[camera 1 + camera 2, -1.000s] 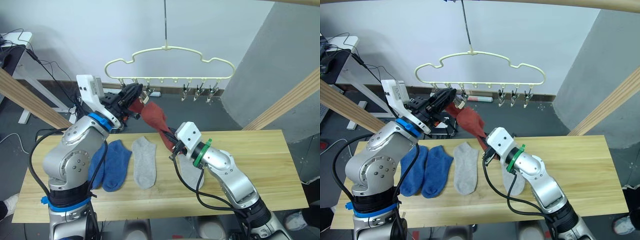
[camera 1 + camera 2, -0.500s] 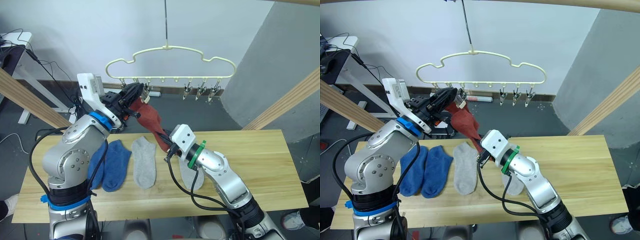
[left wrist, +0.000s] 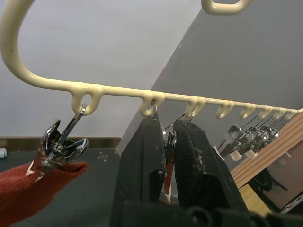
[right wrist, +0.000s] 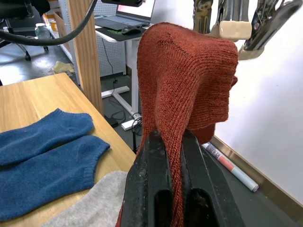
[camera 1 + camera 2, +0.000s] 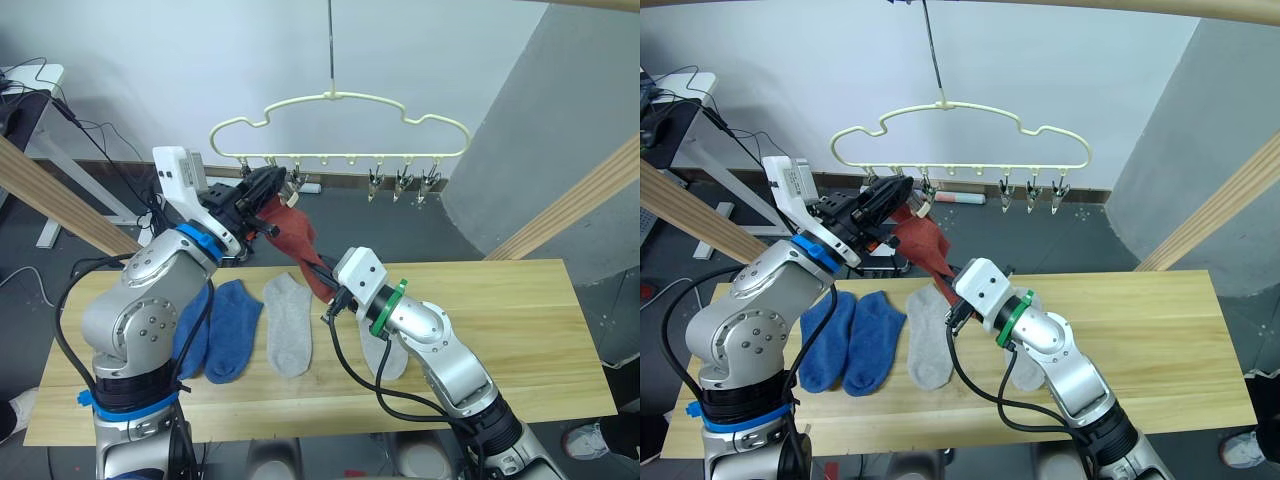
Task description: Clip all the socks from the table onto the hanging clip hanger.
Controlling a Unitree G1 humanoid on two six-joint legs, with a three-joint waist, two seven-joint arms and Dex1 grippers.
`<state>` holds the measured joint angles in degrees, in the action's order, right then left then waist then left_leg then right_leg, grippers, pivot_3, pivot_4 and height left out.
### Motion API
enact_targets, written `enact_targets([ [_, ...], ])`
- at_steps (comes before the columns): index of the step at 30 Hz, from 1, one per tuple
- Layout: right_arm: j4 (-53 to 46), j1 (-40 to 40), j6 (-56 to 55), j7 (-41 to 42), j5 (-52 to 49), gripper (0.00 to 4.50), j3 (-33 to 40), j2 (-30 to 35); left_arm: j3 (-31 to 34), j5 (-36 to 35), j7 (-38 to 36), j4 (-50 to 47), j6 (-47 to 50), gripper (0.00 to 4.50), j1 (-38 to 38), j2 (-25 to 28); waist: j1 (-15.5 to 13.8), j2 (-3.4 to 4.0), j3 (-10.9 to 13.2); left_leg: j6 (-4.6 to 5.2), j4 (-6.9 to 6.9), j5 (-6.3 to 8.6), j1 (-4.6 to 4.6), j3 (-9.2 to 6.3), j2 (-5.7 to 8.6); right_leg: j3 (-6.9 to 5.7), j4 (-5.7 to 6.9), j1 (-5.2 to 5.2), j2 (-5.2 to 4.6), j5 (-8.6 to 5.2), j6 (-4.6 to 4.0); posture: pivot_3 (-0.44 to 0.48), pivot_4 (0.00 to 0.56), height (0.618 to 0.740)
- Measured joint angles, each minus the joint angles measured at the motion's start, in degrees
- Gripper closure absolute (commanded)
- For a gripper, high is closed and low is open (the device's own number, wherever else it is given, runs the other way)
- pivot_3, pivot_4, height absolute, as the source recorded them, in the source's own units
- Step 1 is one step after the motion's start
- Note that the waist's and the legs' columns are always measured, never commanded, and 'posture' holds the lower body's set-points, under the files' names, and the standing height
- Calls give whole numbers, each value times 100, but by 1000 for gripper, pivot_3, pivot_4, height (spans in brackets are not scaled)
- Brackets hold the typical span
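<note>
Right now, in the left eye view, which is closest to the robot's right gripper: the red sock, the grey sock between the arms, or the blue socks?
1. Red sock: held in the right gripper.
2. Grey sock: on the table, just to its left.
3. Blue socks: farther left, by the left arm.

Long bench [image 5: 520,330] of pale yellowish wood planks, grain showing. Lying flat toward its left end, side by side: two blue socks [image 5: 222,328], touching each other, the leftmost partly hidden behind the arm; just beside them, toward the middle, one light grey sock [image 5: 288,325], cuff toward the far edge, toe toward the near edge. Near the middle, a second light grey sock [image 5: 385,358], mostly covered by the other arm. Right half of the bench bare wood.
</note>
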<state>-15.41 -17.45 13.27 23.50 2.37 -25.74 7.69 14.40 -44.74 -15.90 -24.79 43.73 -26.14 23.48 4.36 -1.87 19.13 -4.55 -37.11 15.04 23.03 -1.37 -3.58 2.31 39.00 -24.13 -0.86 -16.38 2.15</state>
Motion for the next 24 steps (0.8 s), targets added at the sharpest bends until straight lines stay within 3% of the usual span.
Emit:
enact_targets([
  [24,-46,122,-57,12,39,4500,82,-373,7,-61,-78,56,37,4263,6,29,26,0,0,1,-1,0,-1,0,0,0,2,0,0,0,0,-139,334,740],
])
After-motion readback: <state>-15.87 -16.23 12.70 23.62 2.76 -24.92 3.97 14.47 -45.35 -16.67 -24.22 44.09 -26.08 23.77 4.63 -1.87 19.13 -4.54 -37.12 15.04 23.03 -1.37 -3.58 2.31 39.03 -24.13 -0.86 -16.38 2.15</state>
